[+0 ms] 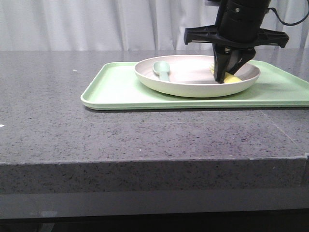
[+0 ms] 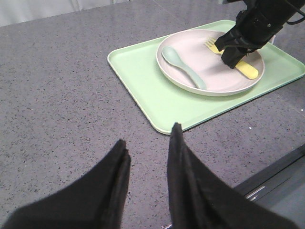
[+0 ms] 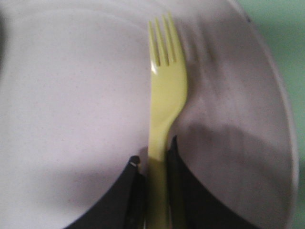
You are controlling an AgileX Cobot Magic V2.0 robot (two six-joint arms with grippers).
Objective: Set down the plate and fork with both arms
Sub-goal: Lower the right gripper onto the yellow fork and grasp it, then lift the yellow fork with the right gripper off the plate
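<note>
The fork lies in the right half of the plate, handle between the 2 fingers of the right gripper, which flank it closely, grip uncertain. The left gripper hovers well apart, fingers parted, empty.

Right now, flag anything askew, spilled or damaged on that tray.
Nothing stands out. The plate sits flat on the green tray, the spoon and the yellow fork lie inside it, and the right tool straddles the fork's handle. No spill or damage shows.
</note>
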